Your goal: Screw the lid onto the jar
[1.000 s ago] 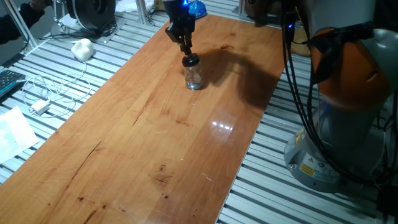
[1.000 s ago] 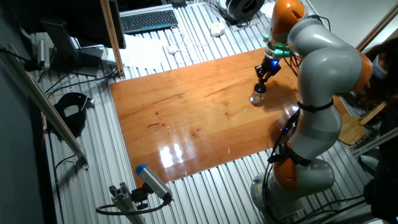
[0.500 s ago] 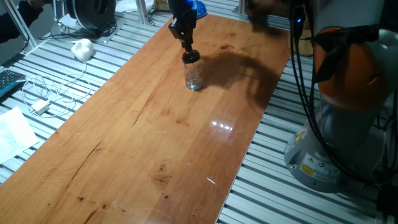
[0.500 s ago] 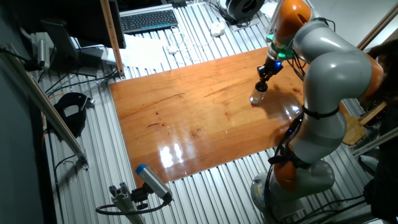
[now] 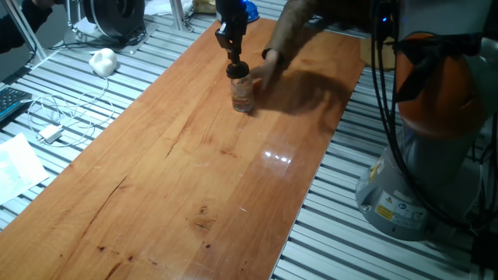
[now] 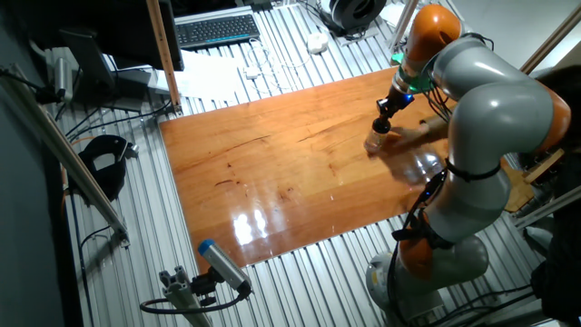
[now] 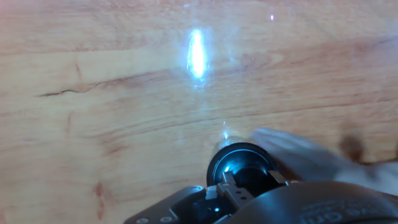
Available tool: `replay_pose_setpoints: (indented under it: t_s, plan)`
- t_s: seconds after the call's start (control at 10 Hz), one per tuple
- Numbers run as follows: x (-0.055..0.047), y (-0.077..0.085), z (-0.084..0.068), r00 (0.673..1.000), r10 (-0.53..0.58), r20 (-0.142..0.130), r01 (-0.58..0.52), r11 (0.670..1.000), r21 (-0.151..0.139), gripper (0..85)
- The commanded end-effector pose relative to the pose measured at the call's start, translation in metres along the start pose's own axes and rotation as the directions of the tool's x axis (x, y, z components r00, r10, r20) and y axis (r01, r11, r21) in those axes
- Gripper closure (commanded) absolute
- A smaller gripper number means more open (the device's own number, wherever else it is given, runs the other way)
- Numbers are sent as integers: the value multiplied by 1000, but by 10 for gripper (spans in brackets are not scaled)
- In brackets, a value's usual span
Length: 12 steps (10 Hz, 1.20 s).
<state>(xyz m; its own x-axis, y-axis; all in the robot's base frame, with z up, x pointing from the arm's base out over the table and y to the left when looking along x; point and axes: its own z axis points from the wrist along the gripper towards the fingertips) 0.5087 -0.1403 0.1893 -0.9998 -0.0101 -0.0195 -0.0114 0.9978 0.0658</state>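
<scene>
Gripping the knob of the lid point(image 5: 237, 69) from straight above, my gripper point(image 5: 233, 54) shares the upright axis of the jar point(image 5: 243, 95) below; a person's hand point(image 5: 268, 70) steadies it from 3 o'clock

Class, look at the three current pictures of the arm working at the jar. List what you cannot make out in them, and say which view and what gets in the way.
- Hand: motion-blurred in every view; its touch on the jar is unclear.
- Lid: in the hand view the gripper covers its knob; thread seating unseen.
- Fingers: too small in both fixed views to judge their grip.
- Jar: under the lid in the hand view.
</scene>
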Motion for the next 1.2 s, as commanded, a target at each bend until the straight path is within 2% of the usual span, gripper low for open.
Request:
replay_pose_setpoints:
  t_s: [0.0, 0.1, 0.8, 0.9, 1.1]
  plan:
    - [0, 0, 0, 1000, -6, 17, 6, 1000, 0, 850]
    - [0, 0, 0, 1000, -6, 24, 6, 1000, 0, 850]
    - [1, 5, 9, 1000, 4, 24, -4, 1000, 9, 850]
    - [4, 2, 8, 1000, -7, 23, 6, 1000, 19, 850]
    - [13, -1, 8, 1000, -11, 20, 11, 1000, 5, 850]
